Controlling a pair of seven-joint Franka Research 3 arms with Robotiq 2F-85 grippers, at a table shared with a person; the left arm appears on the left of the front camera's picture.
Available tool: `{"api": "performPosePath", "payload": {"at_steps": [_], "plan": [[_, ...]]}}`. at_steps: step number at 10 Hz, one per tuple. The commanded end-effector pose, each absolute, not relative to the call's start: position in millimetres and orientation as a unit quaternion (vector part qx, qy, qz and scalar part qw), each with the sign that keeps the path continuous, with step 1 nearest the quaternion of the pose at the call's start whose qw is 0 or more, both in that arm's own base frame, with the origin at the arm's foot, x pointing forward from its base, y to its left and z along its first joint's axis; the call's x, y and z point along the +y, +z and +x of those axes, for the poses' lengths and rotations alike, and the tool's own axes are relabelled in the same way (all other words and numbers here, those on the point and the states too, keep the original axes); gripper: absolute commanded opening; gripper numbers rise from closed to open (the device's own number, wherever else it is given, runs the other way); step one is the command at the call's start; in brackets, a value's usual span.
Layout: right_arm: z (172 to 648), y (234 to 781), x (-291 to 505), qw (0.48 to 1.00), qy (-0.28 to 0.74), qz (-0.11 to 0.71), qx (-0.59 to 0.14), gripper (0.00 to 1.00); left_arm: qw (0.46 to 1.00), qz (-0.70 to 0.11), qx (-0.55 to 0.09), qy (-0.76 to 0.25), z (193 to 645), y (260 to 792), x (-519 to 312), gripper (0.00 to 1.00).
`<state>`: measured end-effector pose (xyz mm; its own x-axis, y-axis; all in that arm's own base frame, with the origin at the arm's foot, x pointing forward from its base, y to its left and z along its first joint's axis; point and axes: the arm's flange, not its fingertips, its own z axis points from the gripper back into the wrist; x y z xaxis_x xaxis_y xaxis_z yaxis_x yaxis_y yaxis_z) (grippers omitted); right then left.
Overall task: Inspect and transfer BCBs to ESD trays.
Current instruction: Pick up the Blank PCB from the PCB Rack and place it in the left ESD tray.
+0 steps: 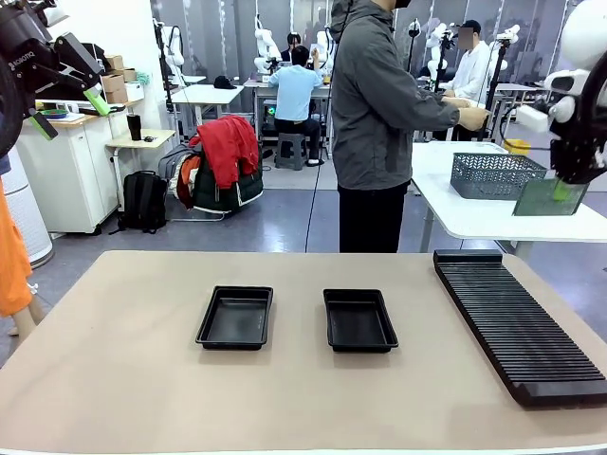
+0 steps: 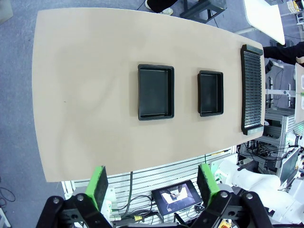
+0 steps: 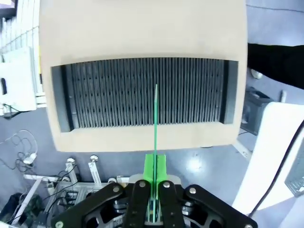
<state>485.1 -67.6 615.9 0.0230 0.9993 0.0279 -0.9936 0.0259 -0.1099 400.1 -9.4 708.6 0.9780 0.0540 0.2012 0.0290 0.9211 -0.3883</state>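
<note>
High at the right, my right gripper (image 1: 567, 190) is shut on a BCB (image 1: 549, 197), a thin green board held above the table's right end. In the right wrist view the BCB (image 3: 155, 118) stands edge-on between the shut fingers of my right gripper (image 3: 154, 172), over the ribbed rack (image 3: 147, 92). My left gripper (image 1: 68, 112) hangs open and empty at the top left, high above the table. From the left wrist view its green pads (image 2: 98, 186) stand wide apart. Two black ESD trays (image 1: 235, 318) (image 1: 359, 320) lie empty side by side mid-table, also seen from above (image 2: 156, 91) (image 2: 210, 93).
A long black slotted rack (image 1: 522, 322) lies along the table's right side. A person in a grey jacket (image 1: 375, 114) stands at the far edge. Behind, a white table carries a grey mesh basket (image 1: 495, 175). Bare tan tabletop (image 1: 114, 360) surrounds the trays.
</note>
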Motion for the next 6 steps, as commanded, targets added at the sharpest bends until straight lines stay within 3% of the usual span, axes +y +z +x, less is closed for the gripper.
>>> {"api": "performPosePath", "payload": {"at_steps": [1,6], "plan": [[489.5,632.7,-69.9,0.724,0.688,-0.031,-0.04,0.0,0.974,-0.2,-0.104,0.007,399.7,707.8,-8.3,1.0],[484.5,649.9,-75.6,0.721,0.69,-0.034,-0.053,0.0,0.974,-0.2,-0.104,0.007,399.7,707.8,-8.3,1.0]]}}
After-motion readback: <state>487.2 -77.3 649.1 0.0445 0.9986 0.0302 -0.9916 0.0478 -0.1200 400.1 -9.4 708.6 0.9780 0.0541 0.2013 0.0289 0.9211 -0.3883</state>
